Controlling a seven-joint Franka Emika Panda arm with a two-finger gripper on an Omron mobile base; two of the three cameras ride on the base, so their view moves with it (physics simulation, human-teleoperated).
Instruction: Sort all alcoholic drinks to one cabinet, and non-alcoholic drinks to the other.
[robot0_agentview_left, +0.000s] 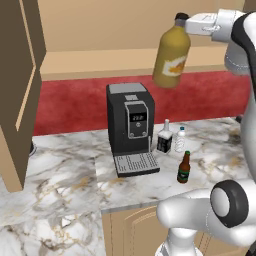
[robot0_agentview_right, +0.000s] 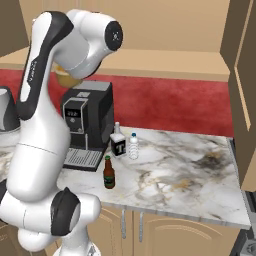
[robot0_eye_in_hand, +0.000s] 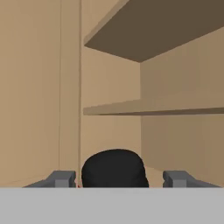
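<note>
Left base view: the end effector (robot0_agentview_left: 186, 23) grips the juice bottle (robot0_agentview_left: 171, 52) at its dark cap and neck, holding it in the air in front of the wide cabinet's shelf (robot0_agentview_left: 100, 62), above and in front of the coffee machine (robot0_agentview_left: 129, 125). The bottle hangs tilted, its long axis running from the cap at upper right down to its base at lower left, so the base points down and leftward toward the shelf edge. The grip is high on a heavy body; I judge the bottle could swing or slip, and its low base could catch the shelf lip on the way in. The black-labelled bottle (robot0_agentview_left: 164, 137), the water bottle (robot0_agentview_left: 180, 140) and the beer bottle (robot0_agentview_left: 184, 168) stand upright on the counter (robot0_agentview_left: 65, 170), clear of any drop path only if the arm keeps away from them.

Right base view: the arm hides nearly all of the juice bottle; just a yellow patch (robot0_agentview_right: 66, 76) shows under the elbow, above the coffee machine (robot0_agentview_right: 86, 120). A fall here would land in front of the machine. The three remaining bottles stand near each other, the beer bottle (robot0_agentview_right: 109, 173) nearest the counter edge.

Hand view: the dark cap (robot0_eye_in_hand: 113, 169) sits between the two finger tips (robot0_eye_in_hand: 61, 178), which close in on its sides. Beyond, tan cabinet shelves (robot0_eye_in_hand: 153, 107) fill the background; a low shelf above may hinder setting the tall bottle upright.
</note>
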